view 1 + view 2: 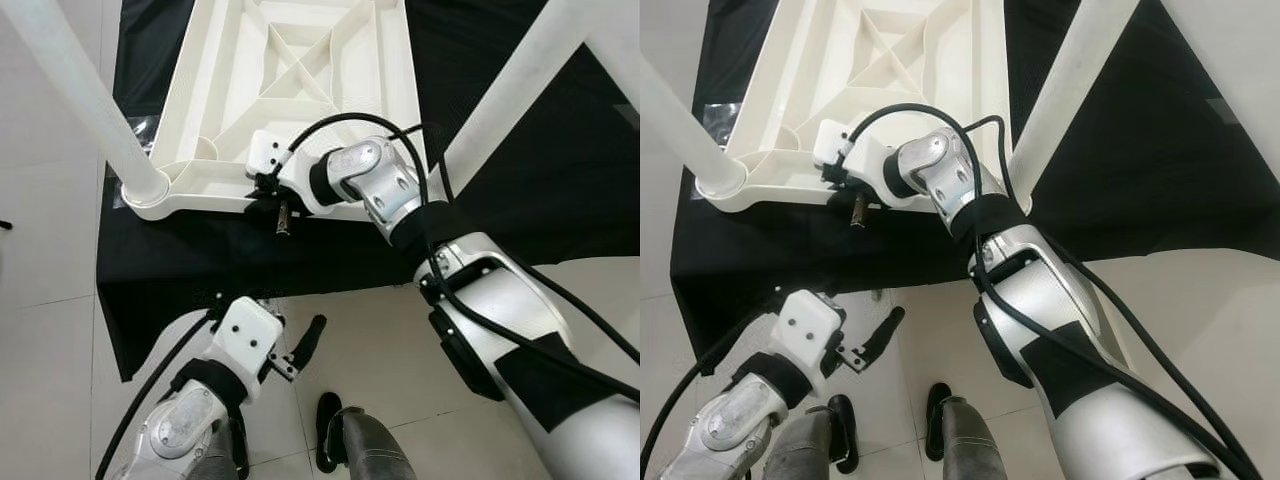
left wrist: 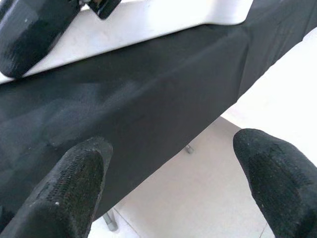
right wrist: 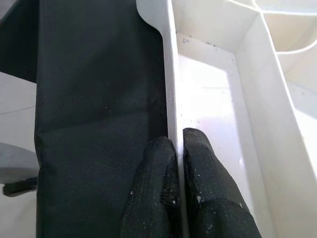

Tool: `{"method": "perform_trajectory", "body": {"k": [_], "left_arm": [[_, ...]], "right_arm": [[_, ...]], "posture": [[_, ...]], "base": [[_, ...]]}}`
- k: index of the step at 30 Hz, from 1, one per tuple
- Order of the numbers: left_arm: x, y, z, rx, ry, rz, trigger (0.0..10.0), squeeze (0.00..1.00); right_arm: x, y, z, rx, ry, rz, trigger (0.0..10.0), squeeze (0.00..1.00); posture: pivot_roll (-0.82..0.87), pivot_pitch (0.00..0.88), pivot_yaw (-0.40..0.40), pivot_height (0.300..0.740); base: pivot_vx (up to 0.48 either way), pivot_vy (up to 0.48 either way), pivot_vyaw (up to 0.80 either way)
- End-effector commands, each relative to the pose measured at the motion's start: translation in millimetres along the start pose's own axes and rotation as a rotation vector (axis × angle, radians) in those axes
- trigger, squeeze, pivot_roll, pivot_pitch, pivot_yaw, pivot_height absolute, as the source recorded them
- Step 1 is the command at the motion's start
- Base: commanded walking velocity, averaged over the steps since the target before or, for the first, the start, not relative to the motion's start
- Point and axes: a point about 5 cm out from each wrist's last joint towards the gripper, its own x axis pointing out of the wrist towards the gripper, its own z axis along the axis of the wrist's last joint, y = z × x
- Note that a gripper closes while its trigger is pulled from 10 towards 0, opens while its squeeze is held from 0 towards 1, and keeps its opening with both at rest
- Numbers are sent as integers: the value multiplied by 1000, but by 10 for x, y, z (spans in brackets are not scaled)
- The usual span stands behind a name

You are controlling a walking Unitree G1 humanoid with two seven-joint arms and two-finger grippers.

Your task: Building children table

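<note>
Hovering nearest the robot's body, the left gripper [image 1: 300, 350] hangs over the pale tiled floor [image 1: 370, 330] just short of the black cloth [image 1: 190, 265], its two black fingers [image 2: 74, 188] spread wide with nothing between them; its wrist view looks across the hanging front of the cloth toward the white table rim above. Below it, a person's feet in dark shoes [image 1: 330, 430] stand on the tiles. Just past the cloth's near edge, the bench [image 1: 770, 260] draped in that cloth carries the white plastic children's table top [image 1: 290, 90], which lies upside down with its ribbed underside and diagonal braces facing up. The right gripper [image 1: 268, 190] reaches across to the table top's near rim, and its fingers [image 3: 198, 188] are pressed together on that thin white rim wall [image 3: 171, 99], one finger on the outer side next to the cloth and one inside the tray-like recess. A small dark metal piece [image 1: 283, 218] hangs just below the right gripper against the cloth. At the near left corner of the table top, a white round leg [image 1: 70, 90] stands in its socket and rises toward the camera. At the near right corner a second white leg [image 1: 1065, 90] does the same, beside the right arm [image 1: 500, 320]. Farther back, the cloth spreads beyond the table top on both sides.
</note>
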Motion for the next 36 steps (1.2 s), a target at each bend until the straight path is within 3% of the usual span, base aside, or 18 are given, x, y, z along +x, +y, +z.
{"method": "perform_trajectory", "body": {"k": [1,8,13,19,24,25,26,27,28,29,30,34,36], "left_arm": [[-41,-33,-23,1,24,-17,10000,0],[-41,-35,-18,4,25,-19,10000,0],[-26,-31,-4,8,28,-24,10000,0],[-40,-25,-8,10,31,-24,10000,0],[-38,-28,-10,10,34,-29,10000,0],[-32,-34,-9,11,33,-32,10000,0],[-32,-34,-9,11,33,-32,10000,0],[-26,-45,-5,11,32,-35,10000,0],[-26,-45,-5,11,32,-35,10000,0],[-25,-45,-3,11,32,-35,10000,0],[-23,-43,-3,12,32,-35,10000,0],[-19,-38,-2,12,31,-35,10000,0],[-10,-39,-5,12,29,-38,10000,0]], "right_arm": [[34,21,137,-86,-95,-5,0,0],[21,50,207,-171,-160,16,0,0],[2,183,170,-342,-182,130,0,0],[5,258,139,-370,-206,202,0,0],[18,207,106,-388,-152,129,0,0],[24,167,95,-381,-129,73,2941,0],[24,167,95,-381,-129,73,2941,0],[25,123,69,-355,-98,31,10000,0],[25,123,69,-355,-98,31,10000,0],[17,103,60,-340,-89,15,10000,549],[10,95,56,-335,-87,13,10000,1000],[-4,74,65,-328,-98,-11,10000,1000],[-83,16,104,-289,-157,-36,10000,1000]], "posture": [[118,373,-123,740],[119,374,-120,740],[123,375,-116,740],[125,377,-112,740],[121,376,-110,740],[121,376,-110,740],[121,376,-110,740],[120,375,-109,740],[120,375,-109,740],[120,375,-109,740],[122,374,-108,740],[122,374,-108,740],[117,371,-107,740]], "base": [[0,0,0],[0,0,0],[0,0,0],[0,0,0],[0,0,0],[0,0,0],[0,0,0],[0,0,0],[0,0,0],[0,0,0],[0,0,0],[0,0,0],[0,0,0]]}}
